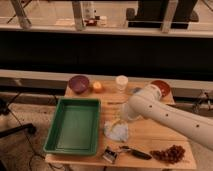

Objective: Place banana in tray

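The claw point(120, 118) is positioned well above mid-surface, fingers together, just right of the tray point(73, 126). A pale yellowish form at its tip, above the cloth point(116, 133), is judged to be the banana point(117, 123). Whether it is gripped cannot be confirmed. Only a short leftward transfer is required

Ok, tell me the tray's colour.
Green tray, best in camera view; gripper hovers just right of it.

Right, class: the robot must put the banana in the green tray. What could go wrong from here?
The gripper, shut, hangs well above the blue-grey cloth, right of the tray; it might snag the cloth if lowered. The arm hides the banana, so a hold cannot be confirmed; it may drop short. A low path could clip the tray's raised wall.
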Controlling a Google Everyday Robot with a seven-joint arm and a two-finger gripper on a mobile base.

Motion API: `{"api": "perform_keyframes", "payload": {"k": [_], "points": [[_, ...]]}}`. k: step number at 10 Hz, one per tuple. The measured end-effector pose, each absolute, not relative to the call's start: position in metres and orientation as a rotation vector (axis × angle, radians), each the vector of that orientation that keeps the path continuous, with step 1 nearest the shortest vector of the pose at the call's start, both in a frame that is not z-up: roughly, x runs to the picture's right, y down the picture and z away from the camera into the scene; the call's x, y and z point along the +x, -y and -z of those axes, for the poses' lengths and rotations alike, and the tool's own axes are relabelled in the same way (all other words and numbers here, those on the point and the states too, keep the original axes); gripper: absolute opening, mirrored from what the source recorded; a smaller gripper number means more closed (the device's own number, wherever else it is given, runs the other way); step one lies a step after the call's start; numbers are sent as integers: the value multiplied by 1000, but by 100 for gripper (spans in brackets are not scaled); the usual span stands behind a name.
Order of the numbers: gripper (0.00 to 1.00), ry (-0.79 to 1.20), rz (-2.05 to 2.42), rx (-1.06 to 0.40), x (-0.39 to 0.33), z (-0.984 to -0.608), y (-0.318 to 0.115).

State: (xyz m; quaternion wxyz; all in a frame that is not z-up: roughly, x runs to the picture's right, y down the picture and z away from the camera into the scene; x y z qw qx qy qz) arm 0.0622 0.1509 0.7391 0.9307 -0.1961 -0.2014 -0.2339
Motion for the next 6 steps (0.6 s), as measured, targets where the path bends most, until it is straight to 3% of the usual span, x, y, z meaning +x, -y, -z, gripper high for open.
{"api": "perform_keyframes", "payload": {"k": [6], "points": [[0, 477, 621, -425, -14, -749, -151]]}}
